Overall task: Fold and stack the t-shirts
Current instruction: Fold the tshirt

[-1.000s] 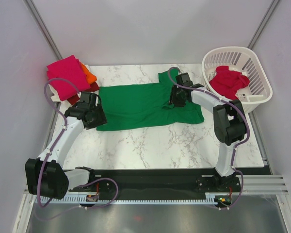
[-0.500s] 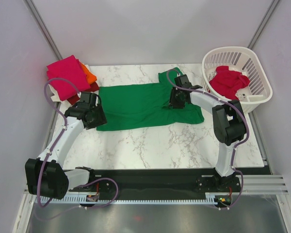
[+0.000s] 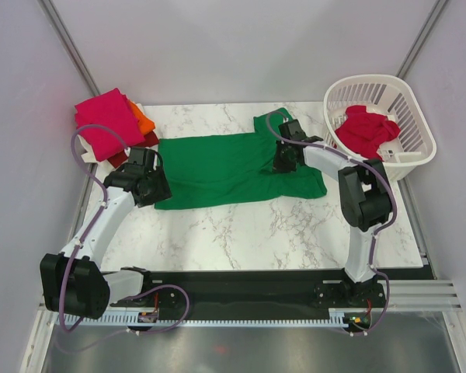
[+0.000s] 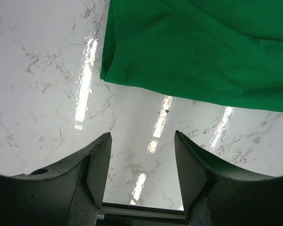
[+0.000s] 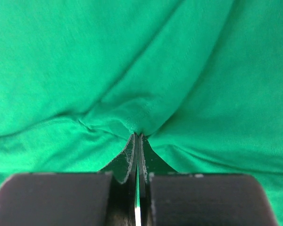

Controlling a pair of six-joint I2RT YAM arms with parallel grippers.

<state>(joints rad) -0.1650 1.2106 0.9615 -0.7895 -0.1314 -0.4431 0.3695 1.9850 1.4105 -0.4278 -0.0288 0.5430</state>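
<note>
A bright green t-shirt (image 3: 217, 167) lies spread flat across the marble table (image 3: 241, 233). My right gripper (image 3: 282, 161) sits on its right part, near the sleeve, and is shut on a pinched fold of the green cloth (image 5: 141, 56), which puckers at the fingertips of the right gripper (image 5: 138, 136). My left gripper (image 3: 145, 183) hovers at the shirt's near-left corner. The left gripper (image 4: 141, 141) stands open over bare marble, with the green hem corner (image 4: 113, 70) a little ahead of it. Magenta (image 3: 105, 120), orange (image 3: 143, 121) and dark red (image 3: 132, 153) t-shirts are piled at the back left.
A white slatted laundry basket (image 3: 415, 105) stands at the back right with a red t-shirt (image 3: 366, 130) crumpled inside. Grey walls close in the table on three sides. The table's front strip in front of the green shirt shows bare marble.
The right gripper's jaws have closed onto the green cloth. Both arms have hardly shifted, and the left gripper stays open.
</note>
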